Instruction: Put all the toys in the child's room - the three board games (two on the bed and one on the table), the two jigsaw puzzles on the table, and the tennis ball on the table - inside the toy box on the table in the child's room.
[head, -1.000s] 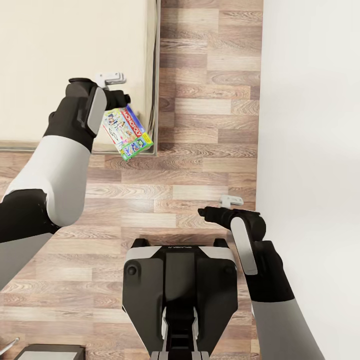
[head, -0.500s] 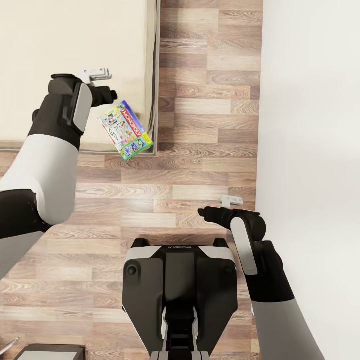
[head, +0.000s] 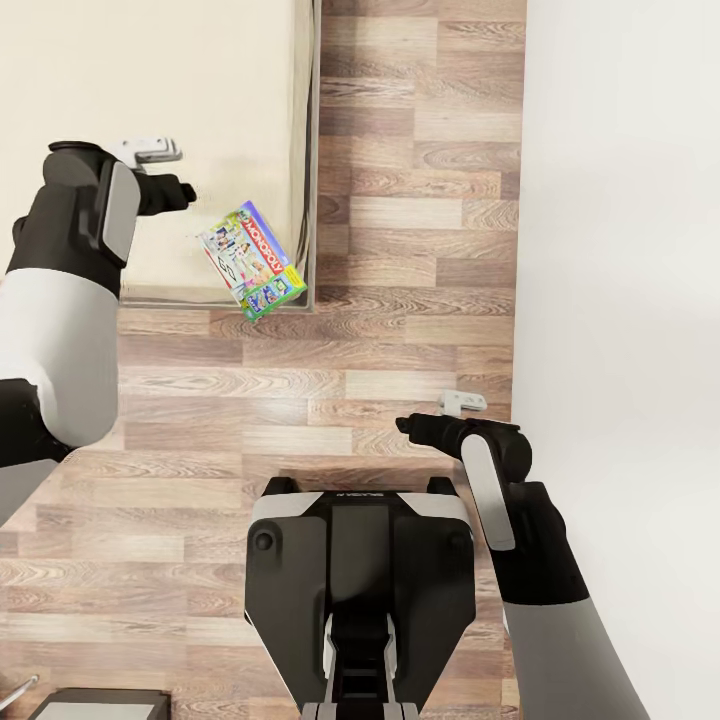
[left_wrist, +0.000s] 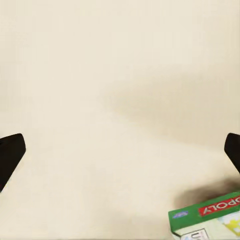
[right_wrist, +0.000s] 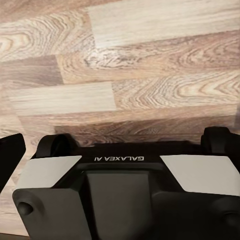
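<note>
Nearest the robot's base (head: 358, 590), above the wooden floor (head: 400, 250), the right gripper (head: 462, 403) hangs empty; whether its fingers are spread or closed cannot be told. Farther out, at the bed's (head: 120, 100) near corner, lies the board game (head: 252, 260), a flat box partly overhanging the edge: probably light, stiff and smooth-faced, so best pinched across its thin edges. Beyond and beside it, apart from the box, the left gripper (head: 150, 152) hovers over the bedding, fingers (left_wrist: 10, 156) spread wide and holding nothing.
</note>
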